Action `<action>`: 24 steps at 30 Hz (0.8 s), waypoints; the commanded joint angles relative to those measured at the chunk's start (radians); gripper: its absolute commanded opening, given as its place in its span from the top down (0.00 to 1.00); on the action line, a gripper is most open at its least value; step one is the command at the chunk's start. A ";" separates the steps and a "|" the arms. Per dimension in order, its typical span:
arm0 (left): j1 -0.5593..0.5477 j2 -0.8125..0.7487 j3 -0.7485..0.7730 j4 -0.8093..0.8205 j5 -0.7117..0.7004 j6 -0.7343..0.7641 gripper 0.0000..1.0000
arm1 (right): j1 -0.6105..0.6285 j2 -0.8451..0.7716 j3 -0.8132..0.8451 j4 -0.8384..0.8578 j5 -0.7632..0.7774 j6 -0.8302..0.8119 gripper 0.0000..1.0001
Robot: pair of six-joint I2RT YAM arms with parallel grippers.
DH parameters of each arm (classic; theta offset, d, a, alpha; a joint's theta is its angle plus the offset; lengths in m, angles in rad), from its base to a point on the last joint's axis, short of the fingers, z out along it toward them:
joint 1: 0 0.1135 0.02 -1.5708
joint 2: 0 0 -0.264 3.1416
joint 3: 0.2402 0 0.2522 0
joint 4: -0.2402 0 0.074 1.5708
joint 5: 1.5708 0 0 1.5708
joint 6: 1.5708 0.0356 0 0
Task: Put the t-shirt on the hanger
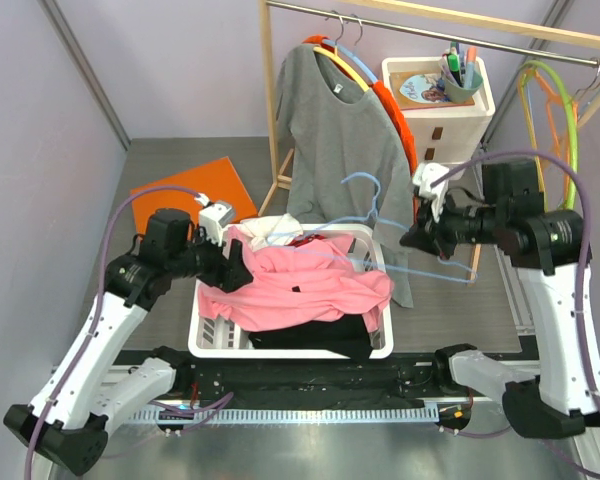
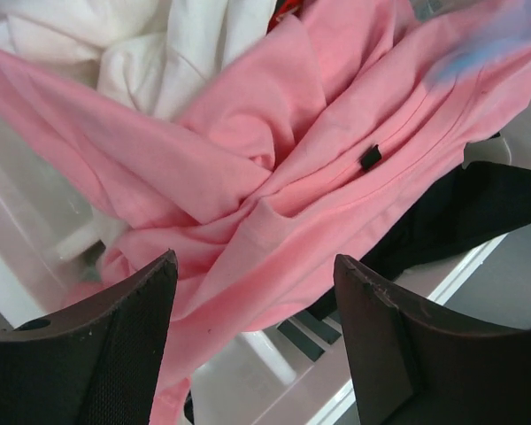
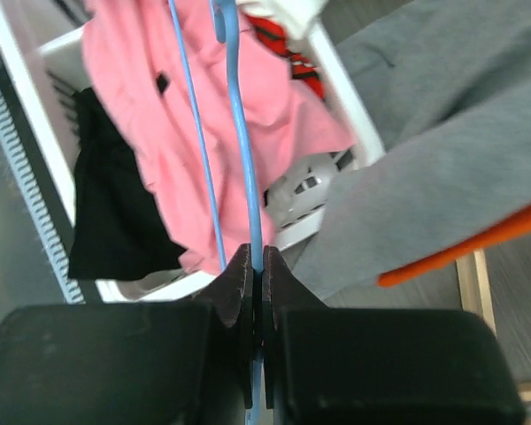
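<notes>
The pink t-shirt [image 1: 300, 290] lies crumpled on top of the white laundry basket [image 1: 220, 345], its small dark label [image 2: 370, 157] facing up. It also shows in the left wrist view [image 2: 274, 177] and the right wrist view [image 3: 159, 133]. My left gripper [image 1: 232, 268] is open just above the t-shirt's left part, fingers [image 2: 115, 345] apart with nothing between them. My right gripper [image 1: 412, 238] is shut on the light-blue wire hanger [image 1: 380, 235], held in the air over the basket's right side. The wire [image 3: 243, 150] runs out from between the shut jaws.
A grey long-sleeved shirt [image 1: 335, 130] hangs on a yellow hanger from the rail behind the basket. A white garment [image 1: 270, 228] and a black one [image 1: 320, 335] lie in the basket. An orange board [image 1: 195, 190], a white drawer unit [image 1: 440, 100] and lime-green hangers [image 1: 565, 110] stand behind.
</notes>
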 commanded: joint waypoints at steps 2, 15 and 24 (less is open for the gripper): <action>0.003 0.048 0.006 -0.022 0.038 -0.079 0.27 | 0.118 -0.155 -0.089 -0.174 0.065 -0.029 0.99; -0.092 0.139 0.070 -0.023 -0.107 -0.181 0.40 | 0.153 -0.068 -0.130 -0.147 0.197 -0.090 0.99; -0.223 0.223 0.102 -0.086 -0.321 -0.160 0.54 | 0.187 0.005 -0.084 -0.176 0.214 -0.127 0.99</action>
